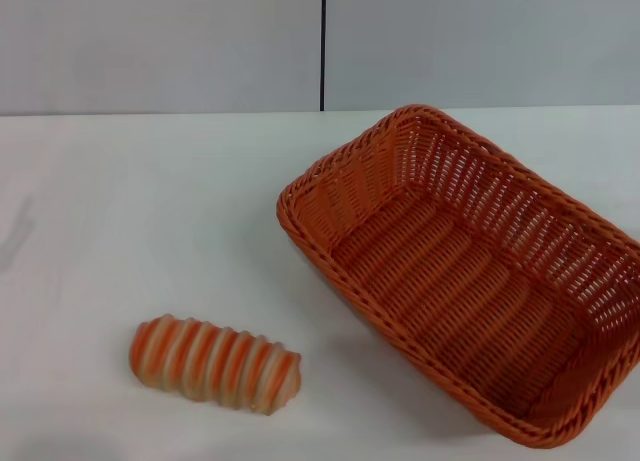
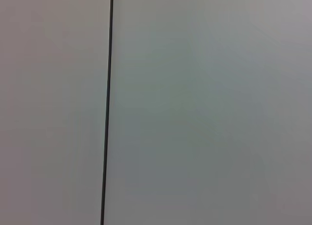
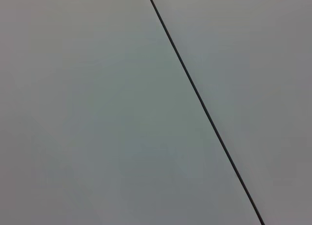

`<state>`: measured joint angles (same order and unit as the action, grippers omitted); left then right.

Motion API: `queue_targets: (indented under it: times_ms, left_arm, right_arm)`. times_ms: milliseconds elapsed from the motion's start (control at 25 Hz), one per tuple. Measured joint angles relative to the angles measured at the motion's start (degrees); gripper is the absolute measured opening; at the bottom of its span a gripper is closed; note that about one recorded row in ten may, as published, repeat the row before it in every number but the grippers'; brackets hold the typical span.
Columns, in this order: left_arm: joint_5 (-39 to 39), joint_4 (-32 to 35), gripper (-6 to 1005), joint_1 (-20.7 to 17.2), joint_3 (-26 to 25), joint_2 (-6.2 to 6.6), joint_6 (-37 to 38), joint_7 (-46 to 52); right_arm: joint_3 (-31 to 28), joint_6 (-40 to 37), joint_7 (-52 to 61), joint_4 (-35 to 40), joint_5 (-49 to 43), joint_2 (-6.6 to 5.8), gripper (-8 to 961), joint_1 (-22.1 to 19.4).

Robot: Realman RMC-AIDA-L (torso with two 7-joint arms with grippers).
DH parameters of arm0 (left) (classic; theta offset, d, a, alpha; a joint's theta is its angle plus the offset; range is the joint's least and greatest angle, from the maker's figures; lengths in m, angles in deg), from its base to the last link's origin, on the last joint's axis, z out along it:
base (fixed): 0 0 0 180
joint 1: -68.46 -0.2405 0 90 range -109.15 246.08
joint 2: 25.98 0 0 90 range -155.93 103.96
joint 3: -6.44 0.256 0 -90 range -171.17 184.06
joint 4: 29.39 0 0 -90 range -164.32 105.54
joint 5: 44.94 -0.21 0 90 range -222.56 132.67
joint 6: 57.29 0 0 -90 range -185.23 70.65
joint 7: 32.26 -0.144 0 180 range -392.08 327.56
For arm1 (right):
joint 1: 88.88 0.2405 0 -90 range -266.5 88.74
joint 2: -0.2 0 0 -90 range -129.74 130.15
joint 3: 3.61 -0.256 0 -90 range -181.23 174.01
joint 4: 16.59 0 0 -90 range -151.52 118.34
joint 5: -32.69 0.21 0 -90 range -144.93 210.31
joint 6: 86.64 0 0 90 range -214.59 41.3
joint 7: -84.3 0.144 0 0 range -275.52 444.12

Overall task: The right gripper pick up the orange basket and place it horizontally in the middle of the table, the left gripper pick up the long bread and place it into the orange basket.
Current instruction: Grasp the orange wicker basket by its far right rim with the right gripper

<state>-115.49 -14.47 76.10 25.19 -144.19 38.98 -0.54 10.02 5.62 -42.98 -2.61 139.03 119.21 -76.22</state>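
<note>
Broadly, the plain white flat table (image 1: 150,231) fills most of the head view, running back to a pale grey wall (image 1: 160,41) split by a thin dark vertical seam (image 1: 323,46). On the right side of the table sits the large rectangular orange woven basket (image 1: 470,271), with sloped openwork sides and a braided rim. It lies at a diagonal, one short end toward the middle of the table and the far corner running off to the right edge of the view; nothing lies in it. Well apart from it, on the near left of the table, rests the long bread (image 1: 215,364), an oblong toy loaf ridged in orange and cream stripes with rounded ends, lying flat and slightly tilted. No writing or label can be read on any of these. Neither the left gripper nor the right gripper appears in any view, so their state cannot be told; both wrist views show only grey wall panels and a dark seam.
</note>
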Motion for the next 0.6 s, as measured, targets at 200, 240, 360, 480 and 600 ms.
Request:
queue_targets:
  times_ms: [200,240,360,480,600]
  left_arm:
    - [0.0,0.0,827,0.0,0.0,0.07,0.0,0.0]
    - [0.0,0.0,827,0.0,0.0,0.07,0.0,0.0]
    - [0.0,-0.1,826,0.0,0.0,0.08,0.0,0.0]
    - [0.0,-0.1,824,0.0,0.0,0.08,0.0,0.0]
    - [0.0,-0.4,823,0.2,0.1,0.05,-0.3,0.0]
  right_arm:
    - [0.2,-0.2,0.2,0.0,0.0,0.0,660,0.0]
    - [0.2,-0.2,0.2,0.0,0.0,0.0,660,0.0]
    - [0.4,-0.3,0.2,0.0,0.0,-0.04,659,0.0]
    - [0.6,-0.2,1.1,0.3,-0.5,-0.14,659,0.0]
    - [0.6,-0.1,4.8,3.3,-3.4,-0.29,659,-0.1]
